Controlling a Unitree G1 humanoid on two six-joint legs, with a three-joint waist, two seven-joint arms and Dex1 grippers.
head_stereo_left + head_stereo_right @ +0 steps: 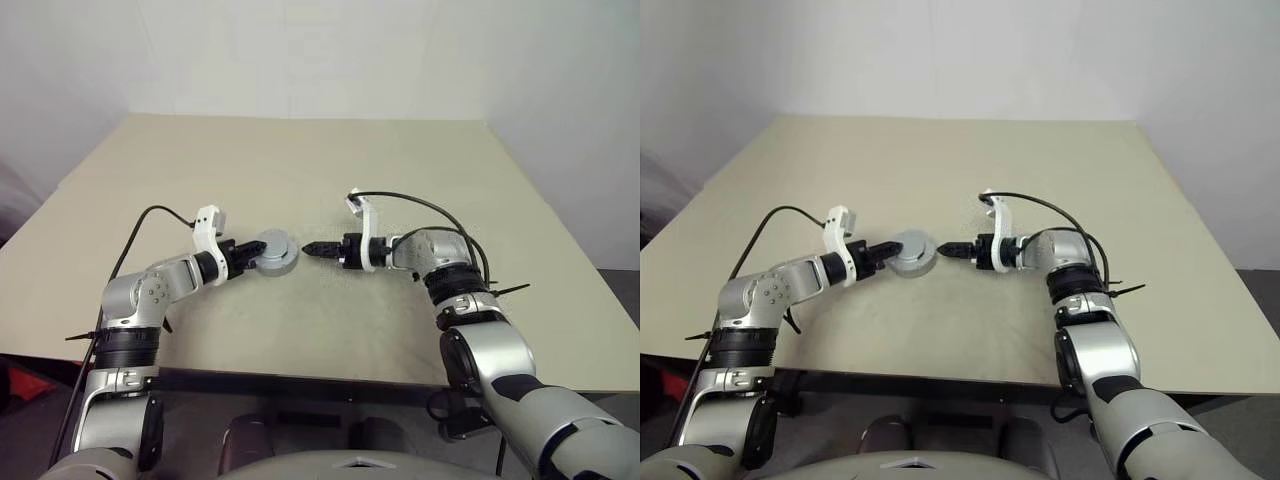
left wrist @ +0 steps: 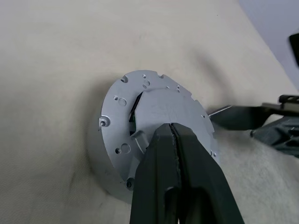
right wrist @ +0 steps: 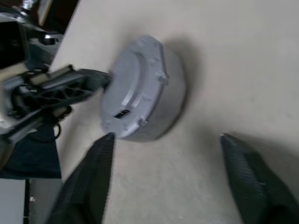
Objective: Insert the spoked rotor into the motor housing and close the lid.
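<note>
Near the middle of the bench (image 1: 330, 160), somewhat toward the near edge: motor housing (image 1: 276, 262) with the lid (image 2: 154, 116) seated on top. Left gripper (image 2: 174, 135) pressing on the lid's face, fingers together, nothing clamped between them. Right gripper (image 3: 163, 144) just beside the housing on its other side, apart from it, fingers (image 3: 96, 163) spread wide and empty. No telling the spoked rotor's place under the closed lid.
</note>
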